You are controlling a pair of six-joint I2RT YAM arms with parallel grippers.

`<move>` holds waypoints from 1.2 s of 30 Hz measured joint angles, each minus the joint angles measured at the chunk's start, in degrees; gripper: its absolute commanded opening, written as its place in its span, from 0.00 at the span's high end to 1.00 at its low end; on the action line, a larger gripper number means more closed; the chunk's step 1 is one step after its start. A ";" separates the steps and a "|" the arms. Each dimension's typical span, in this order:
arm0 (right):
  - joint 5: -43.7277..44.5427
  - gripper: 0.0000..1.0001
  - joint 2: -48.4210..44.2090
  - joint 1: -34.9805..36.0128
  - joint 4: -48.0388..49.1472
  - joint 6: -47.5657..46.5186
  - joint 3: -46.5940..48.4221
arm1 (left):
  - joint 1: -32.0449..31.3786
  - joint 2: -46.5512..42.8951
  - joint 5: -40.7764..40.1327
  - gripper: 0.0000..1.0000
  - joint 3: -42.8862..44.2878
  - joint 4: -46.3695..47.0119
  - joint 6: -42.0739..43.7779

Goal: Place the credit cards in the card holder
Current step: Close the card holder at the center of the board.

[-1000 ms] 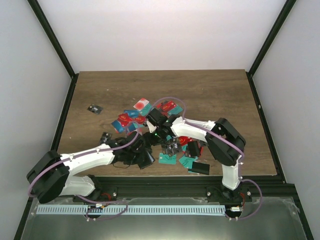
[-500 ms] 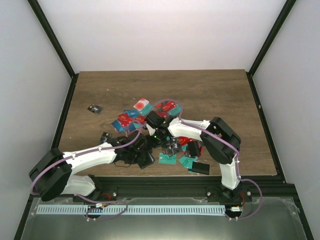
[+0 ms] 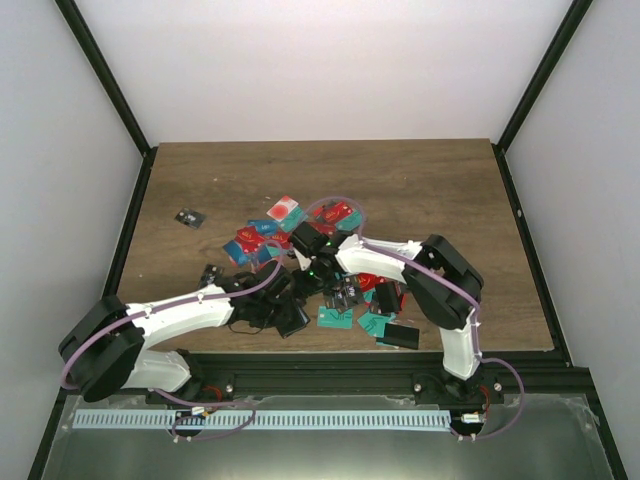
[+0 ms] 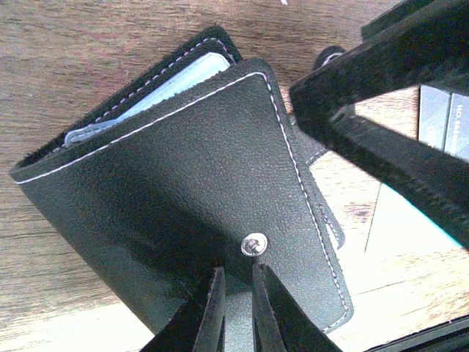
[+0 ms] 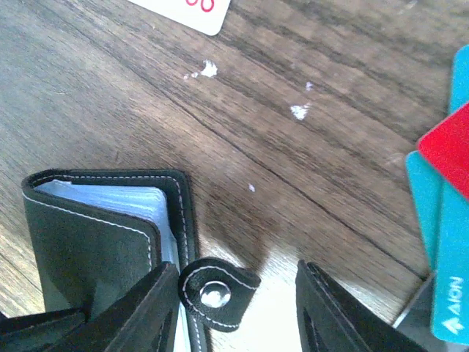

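The card holder (image 4: 183,161), a black stitched bifold with a metal snap stud, lies slightly open on the wood with grey-clear pockets showing. My left gripper (image 4: 236,282) is nearly shut over the face of its top cover, just below the stud. My right gripper (image 5: 236,275) is open, and the holder's clasp tab (image 5: 216,293) lies between its fingers, close to the left one. The holder's spine (image 5: 88,235) is at its lower left. Red and teal credit cards (image 3: 262,235) lie scattered around both grippers (image 3: 298,272). Teal (image 5: 447,242) and red (image 5: 451,147) cards lie at the right.
A plain black flat case (image 3: 398,335) lies near the table's front edge, right of centre. A small dark item (image 3: 188,217) lies apart at the left. A white card with red print (image 5: 183,7) lies just beyond the holder. Black frame posts edge the table.
The right arm has shifted slightly left toward the card holder over the last second. The left arm and the holder have barely moved.
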 measured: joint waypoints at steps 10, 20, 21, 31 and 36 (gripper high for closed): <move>3.37 0.83 -2.67 -0.02 -1.20 -0.13 -0.20 | 0.00 1.29 -0.20 0.86 1.20 -0.42 -0.04; 4.17 0.96 -3.30 -0.02 -1.40 -0.28 -0.74 | 0.00 1.73 -0.24 0.86 1.60 -0.57 -0.13; 4.20 0.96 -3.30 -0.02 -1.38 -0.28 -0.83 | 0.00 1.77 -0.26 0.86 1.62 -0.55 -0.15; 5.27 0.99 -4.24 -0.02 -1.25 -0.13 -2.91 | 0.00 2.05 -0.50 0.86 2.19 -0.94 -0.55; 4.81 0.99 -6.78 -0.02 0.09 0.11 -5.95 | 0.00 3.08 -0.87 0.82 3.63 -1.55 -1.25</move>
